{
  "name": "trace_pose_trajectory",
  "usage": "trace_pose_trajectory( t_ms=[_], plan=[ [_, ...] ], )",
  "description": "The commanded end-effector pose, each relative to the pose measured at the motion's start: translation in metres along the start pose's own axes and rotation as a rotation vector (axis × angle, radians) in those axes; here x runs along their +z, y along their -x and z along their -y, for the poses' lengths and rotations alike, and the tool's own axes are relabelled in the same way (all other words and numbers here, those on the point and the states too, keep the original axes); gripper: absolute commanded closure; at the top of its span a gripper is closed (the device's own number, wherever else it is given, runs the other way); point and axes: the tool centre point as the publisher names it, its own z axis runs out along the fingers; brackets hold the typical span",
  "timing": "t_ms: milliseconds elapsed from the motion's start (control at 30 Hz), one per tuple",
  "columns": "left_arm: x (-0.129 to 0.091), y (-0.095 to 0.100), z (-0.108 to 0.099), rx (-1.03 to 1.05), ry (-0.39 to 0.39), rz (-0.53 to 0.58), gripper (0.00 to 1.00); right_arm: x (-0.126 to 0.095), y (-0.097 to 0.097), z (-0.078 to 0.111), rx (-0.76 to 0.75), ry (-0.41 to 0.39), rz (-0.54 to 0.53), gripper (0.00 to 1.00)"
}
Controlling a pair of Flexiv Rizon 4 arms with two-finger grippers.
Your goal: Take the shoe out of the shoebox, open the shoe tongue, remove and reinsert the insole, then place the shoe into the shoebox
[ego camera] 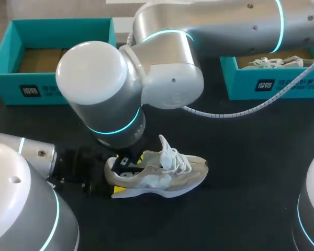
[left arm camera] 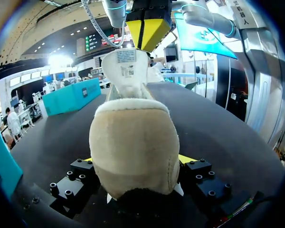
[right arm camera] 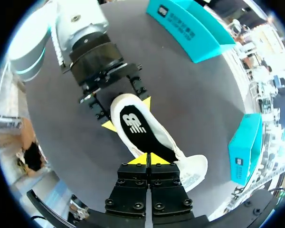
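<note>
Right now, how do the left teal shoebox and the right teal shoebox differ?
The left shoebox shows only its bare brown bottom; the right shoebox holds a white shoe. The right arm's cable runs across the right shoebox's front; none crosses the left shoebox. Both are teal and open-topped.

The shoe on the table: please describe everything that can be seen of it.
The shoe is a beige and white trainer with white laces, suede-like at the heel, standing upright on the black table. Its tongue stands raised, so the black insole shows. The left claw clamps the heel from both sides. The right claw, shut, is well above the insole, not touching it.
</note>
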Motion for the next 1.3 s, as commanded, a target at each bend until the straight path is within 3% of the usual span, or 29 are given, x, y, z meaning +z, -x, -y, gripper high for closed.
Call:
trace_pose_trajectory(
  t_ms=[33, 433, 1033, 1300],
  plan=[
    [0.002, -0.001, -0.001, 0.001, 0.001, 0.003, 1.0, 0.015, 0.002, -0.006, -0.168, -0.042, -0.039, 1.0],
    [0.002, -0.001, -0.001, 0.001, 0.001, 0.003, 1.0, 0.043, 0.009, -0.014, -0.28, -0.056, -0.084, 1.0],
    [0.002, -0.001, -0.001, 0.001, 0.001, 0.003, 1.0, 0.093, 0.014, 0.0, -0.357, -0.146, -0.159, 1.0],
    [0.002, -0.001, -0.001, 0.001, 0.001, 0.003, 1.0, 0.096, 0.011, 0.012, -0.356, -0.162, -0.189, 1.0]
  ],
)
